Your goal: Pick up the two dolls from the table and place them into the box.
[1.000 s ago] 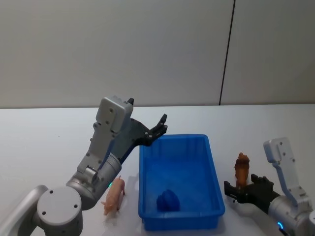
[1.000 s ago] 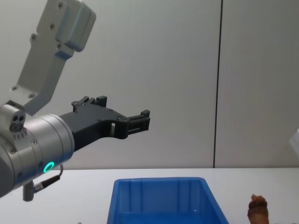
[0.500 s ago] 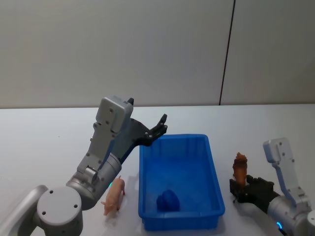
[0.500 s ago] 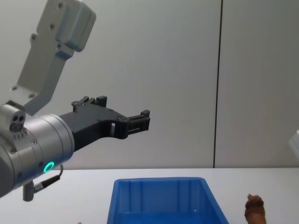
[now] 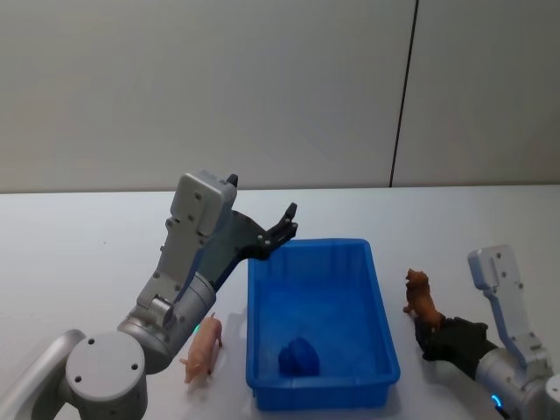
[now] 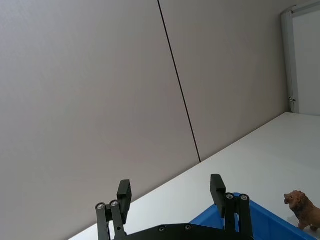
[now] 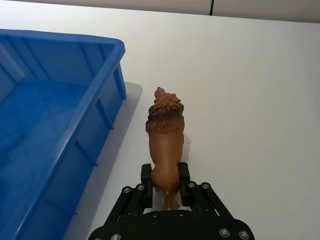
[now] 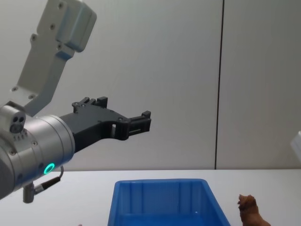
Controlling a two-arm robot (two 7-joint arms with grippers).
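A plain white counter [image 5: 70, 254] meets a pale grey panelled wall [image 5: 219, 87]. The right gripper [image 7: 164, 177] has its fingers grasping the reddish-brown lion doll [image 7: 165, 135] just right of the bright blue plastic bin [image 5: 381, 315]. The pale pink pig doll [image 5: 204, 346] rests left of the bin. The left gripper [image 5: 284, 223] hangs above the bin's far left corner, fingers released.

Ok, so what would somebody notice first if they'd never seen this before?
Probably the big blue box in the middle of the white table. Then the brown lion doll just right of it, pinched by the right gripper. A pink pig doll sits left of the box, and the left gripper hangs open above its far left corner.
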